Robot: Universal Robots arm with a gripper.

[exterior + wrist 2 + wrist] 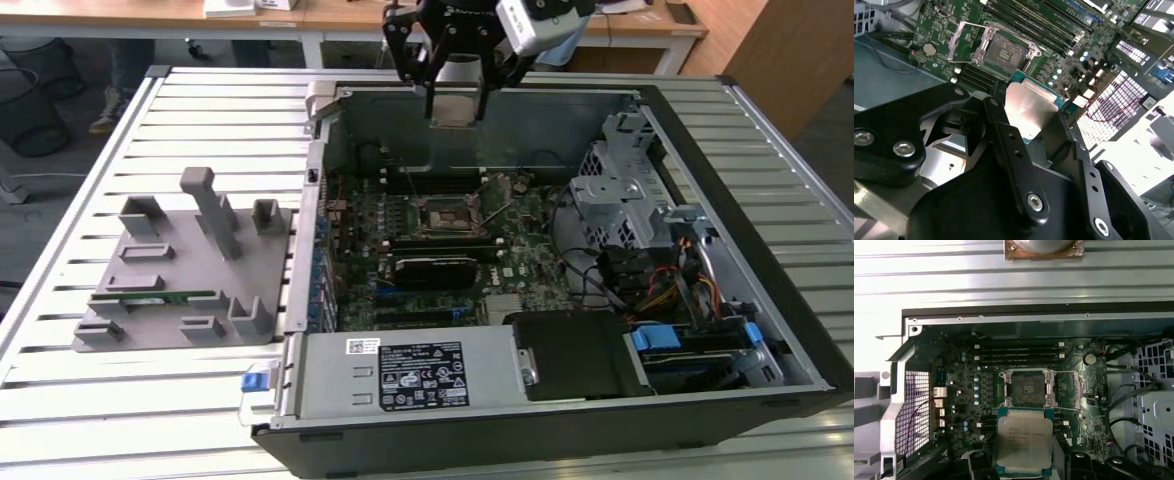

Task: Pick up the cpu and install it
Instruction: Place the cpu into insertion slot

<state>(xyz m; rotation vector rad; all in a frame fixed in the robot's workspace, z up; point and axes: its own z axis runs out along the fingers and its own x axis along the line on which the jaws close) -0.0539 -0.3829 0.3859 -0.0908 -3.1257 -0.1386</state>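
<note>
Aloft, gripper (454, 118) clamped on cpu (1025, 440), over case (561, 120) far edge, socket (441, 215) nearer, lid raised, gray fixture (187, 270) on surface (214, 110) at the exterior view's left.

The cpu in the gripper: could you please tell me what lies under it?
Below the cpu lies the green motherboard; its open socket shows just past the cpu's edge. The patch of board directly beneath the cpu is covered.
</note>
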